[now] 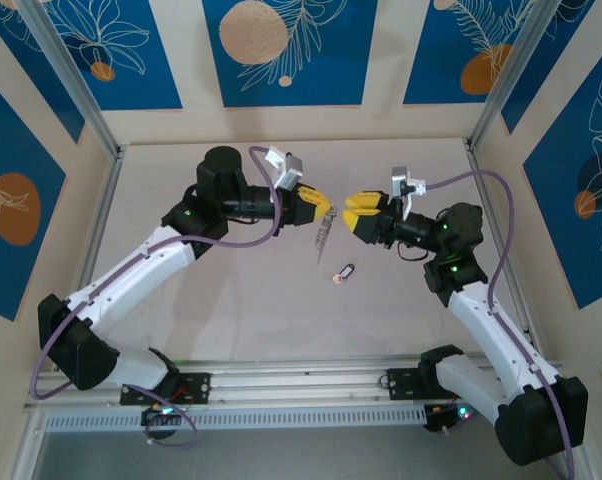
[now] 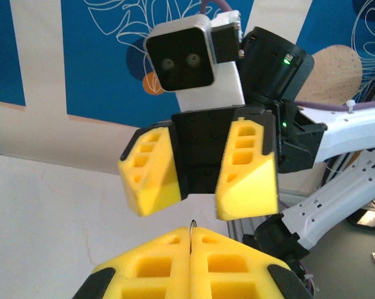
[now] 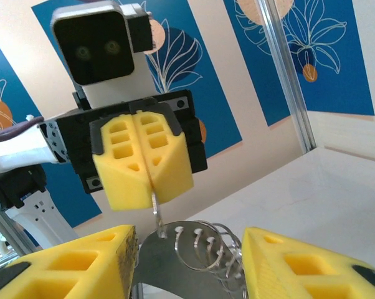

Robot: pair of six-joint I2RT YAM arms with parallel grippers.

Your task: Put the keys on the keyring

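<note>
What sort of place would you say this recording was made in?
Probably a robotics lab work cell rather than a home: a pale tabletop boxed in by aluminium posts, wall panels printed with blue leaf patterns, and a left arm and right arm bolted to an aluminium rail at the near edge.

Bright, even, diffuse light from overhead in all three views, no hard glare. Top view is sharp; soft faint shadows lie under the arms on the pale grey bench (image 1: 241, 300). The silver aluminium frame post (image 1: 66, 75) leans outward from wide-angle distortion. The small dark oblong key with a tan end (image 1: 343, 272) is too tiny for detail. In the wrist views the near yellow foam jaws at the bottom edge are soft. The thin grey metal keyring with silvery rings (image 3: 169, 261) is slightly blurred close to the lens; the background is crisp.
</note>
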